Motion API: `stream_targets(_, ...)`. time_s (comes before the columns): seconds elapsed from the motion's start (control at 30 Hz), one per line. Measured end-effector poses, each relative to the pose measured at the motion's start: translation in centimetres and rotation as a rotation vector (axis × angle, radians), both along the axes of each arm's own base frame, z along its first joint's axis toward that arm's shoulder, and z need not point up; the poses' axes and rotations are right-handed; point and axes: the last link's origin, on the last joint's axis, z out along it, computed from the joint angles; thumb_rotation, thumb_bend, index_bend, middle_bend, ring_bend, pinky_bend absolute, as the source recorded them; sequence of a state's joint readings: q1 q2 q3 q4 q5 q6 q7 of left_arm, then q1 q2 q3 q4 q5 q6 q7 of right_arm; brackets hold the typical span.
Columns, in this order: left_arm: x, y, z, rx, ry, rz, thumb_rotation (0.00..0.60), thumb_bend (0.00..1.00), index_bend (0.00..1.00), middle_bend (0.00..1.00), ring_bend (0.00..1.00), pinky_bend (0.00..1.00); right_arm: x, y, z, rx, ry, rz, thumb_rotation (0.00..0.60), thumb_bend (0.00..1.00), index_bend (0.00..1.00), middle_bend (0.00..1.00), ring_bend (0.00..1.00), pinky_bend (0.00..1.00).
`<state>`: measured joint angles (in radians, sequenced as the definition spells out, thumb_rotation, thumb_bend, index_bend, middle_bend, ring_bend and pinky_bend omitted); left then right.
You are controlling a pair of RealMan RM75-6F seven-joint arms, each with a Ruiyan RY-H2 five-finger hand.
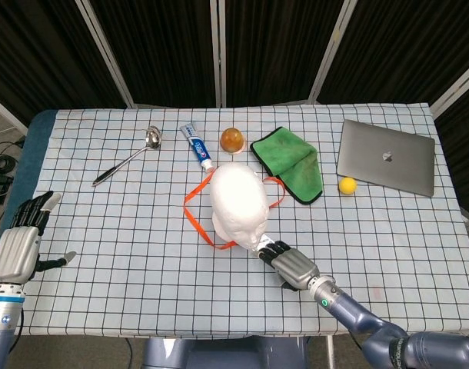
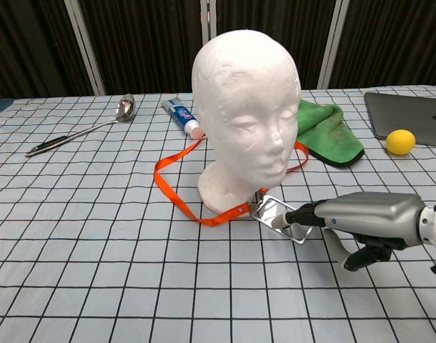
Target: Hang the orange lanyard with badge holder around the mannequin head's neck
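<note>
The white foam mannequin head (image 2: 245, 121) stands upright near the middle of the counter (image 1: 127, 231), which is covered by a pale checked cloth. The orange ribbon lanyard (image 2: 176, 194) lies flat on the cloth as a loop around the base of the neck, so it circles the head at counter level rather than hanging from the neck itself. Its clear rectangular badge holder (image 2: 282, 218) rests on the cloth just in front of the neck, clipped to the ribbon where the two ends meet.

The right hand (image 2: 364, 218) reaches in low from the right with its fingers stretched forward together, and a fingertip (image 2: 281, 222) lies on the badge holder. It appears to press or nudge the holder rather than pinch it; nothing is held, and I judge this a flattening or straightening touch so the badge lies squarely at the front.

The left hand (image 1: 19, 247) hovers at the counter's left edge, well apart from the head, fingers loosely spread and empty, probably parked out of the way.

Behind the head lie a steel ladle (image 1: 129, 157), a toothpaste tube (image 1: 197, 146), an amber ball (image 1: 232, 140), a green cloth (image 1: 290, 164), a grey laptop (image 1: 386, 156) and a small yellow ball (image 1: 347, 184), none involved.
</note>
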<state>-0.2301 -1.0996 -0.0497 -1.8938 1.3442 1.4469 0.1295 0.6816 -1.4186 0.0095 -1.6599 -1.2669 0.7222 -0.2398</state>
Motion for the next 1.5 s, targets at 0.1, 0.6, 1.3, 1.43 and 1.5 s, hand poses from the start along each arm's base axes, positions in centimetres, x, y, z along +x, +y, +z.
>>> stream_targets(0.1, 0.0, 0.0, -0.1, -0.003, 0.001, 0.0, 0.6, 0.0, 0.0, 0.0, 0.0, 0.0, -0.2, 0.0, 0.0, 0.007, 0.001, -0.01, 0.6, 1.0, 0.07, 0.09, 0.0, 0.05)
stream_targets(0.6, 0.0, 0.1, -0.1, -0.004, -0.001, 0.002, 0.6, 0.0, 0.0, 0.0, 0.0, 0.0, -1.4, 2.1, 1.0, 0.077, 0.031, -0.014, 0.6, 1.0, 0.07, 0.09, 0.0, 0.05)
stream_targets(1.3, 0.1, 0.0, -0.2, -0.007, -0.001, 0.0, 0.6, 0.0, 0.0, 0.0, 0.0, 0.0, -2.7, 6.4, 3.2, 0.182, 0.037, -0.002, 0.6, 1.0, 0.07, 0.09, 0.0, 0.05)
stream_targets(1.43, 0.1, 0.0, -0.2, -0.007, 0.0, -0.001, 0.6, 0.0, 0.0, 0.0, 0.0, 0.0, -2.9, 7.1, 3.5, 0.198, 0.039, 0.0, 0.6, 1.0, 0.07, 0.09, 0.0, 0.05)
stream_targets(1.5, 0.1, -0.1, -0.2, -0.007, -0.001, -0.001, 0.6, 0.0, 0.0, 0.0, 0.0, 0.0, -3.1, 7.3, 3.7, 0.204, 0.042, -0.001, 0.6, 1.0, 0.07, 0.09, 0.0, 0.05)
